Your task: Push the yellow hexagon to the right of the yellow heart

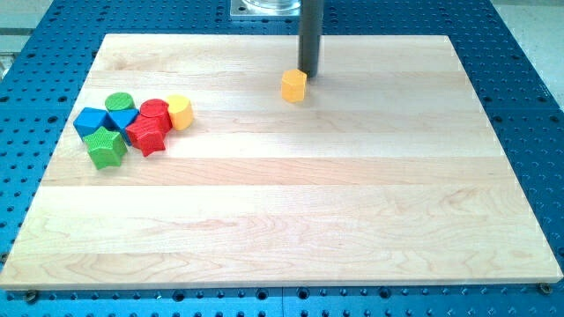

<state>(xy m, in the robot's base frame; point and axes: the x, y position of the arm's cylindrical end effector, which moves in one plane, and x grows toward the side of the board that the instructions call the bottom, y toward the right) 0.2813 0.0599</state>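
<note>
**Status: Tip at Single Yellow Block, Push Stage**

1. Left of frame. A cluster of seven blocks sits at the left middle of the wooden board (pixel 282 220). From its left edge: a blue block (pixel 91 121), a green star-like block (pixel 107 148) below it, a green round block (pixel 120 103) above, a second blue block, a red star-like block (pixel 146 136), a red round block (pixel 155 112), and a yellow block (pixel 180 112) on the cluster's right edge. The blocks stand touching or just beside one another.

2. Centre of frame. A second yellow block (pixel 294 85) stands alone in the upper centre, well apart from the cluster. My tip (pixel 307 76) rests just beside it, at its upper right edge; I cannot tell whether it touches. The rod carries no jaws and holds nothing.

3. Identification. At this size I cannot confirm which yellow block is the hexagon and which the heart. I judge the isolated block at my tip to be the yellow hexagon, and the one in the cluster the yellow heart.

4. Step in hand. On that reading, the hexagon already lies to the right of the heart but far from it. I judge the task to be mid-push.

5. Next move. From the upper right, a push drives the block down and left, toward the cluster. It calls for a straight line through the block's centre, stopping short of the heart.

6. Markings. No brand, label or writing is readable anywhere in the view.
</note>
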